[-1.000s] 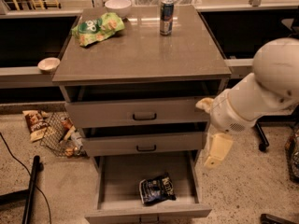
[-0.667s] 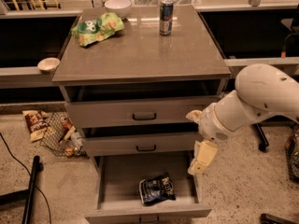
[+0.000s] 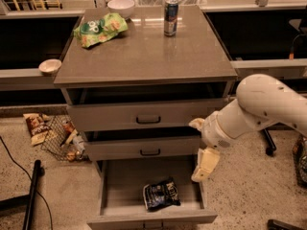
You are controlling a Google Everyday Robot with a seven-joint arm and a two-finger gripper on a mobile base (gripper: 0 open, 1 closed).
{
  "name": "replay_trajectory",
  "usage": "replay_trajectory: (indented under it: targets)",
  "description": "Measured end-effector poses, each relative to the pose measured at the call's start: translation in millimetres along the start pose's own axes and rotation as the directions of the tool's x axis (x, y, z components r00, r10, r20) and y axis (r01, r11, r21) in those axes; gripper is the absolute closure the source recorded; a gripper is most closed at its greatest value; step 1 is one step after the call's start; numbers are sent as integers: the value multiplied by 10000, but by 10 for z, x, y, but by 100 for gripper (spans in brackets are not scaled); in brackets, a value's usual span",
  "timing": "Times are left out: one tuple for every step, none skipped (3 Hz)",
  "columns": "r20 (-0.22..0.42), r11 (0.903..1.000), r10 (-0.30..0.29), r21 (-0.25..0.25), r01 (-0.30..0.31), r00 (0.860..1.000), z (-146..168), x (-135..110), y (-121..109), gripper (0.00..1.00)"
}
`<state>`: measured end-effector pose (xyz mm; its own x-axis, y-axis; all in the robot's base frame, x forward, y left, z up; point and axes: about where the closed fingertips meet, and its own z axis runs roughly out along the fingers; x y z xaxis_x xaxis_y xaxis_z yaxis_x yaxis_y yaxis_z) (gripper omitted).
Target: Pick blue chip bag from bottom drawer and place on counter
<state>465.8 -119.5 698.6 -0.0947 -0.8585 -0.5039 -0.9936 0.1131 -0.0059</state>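
The blue chip bag lies crumpled on the floor of the open bottom drawer, towards its front right. My gripper hangs from the white arm over the drawer's right side wall. It is above and to the right of the bag and does not touch it. The counter forms the top of the cabinet, above the two upper drawers.
On the counter stand a light-green snack bag, a can and a white bowl. A small bowl sits on the left ledge. A brown-and-white snack bag and a wire basket lie on the floor at left.
My arm has swung left and lower, bringing the gripper from beside the cabinet's right edge to over the open bottom drawer. The bag has not moved.
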Motion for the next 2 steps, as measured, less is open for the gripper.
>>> replay_trajectory:
  targets:
    - [24,9994,-272,-221,272,9996,557,341,-59,0]
    - [547,9991,-414,-64,418,9976,1323,751,-170,0]
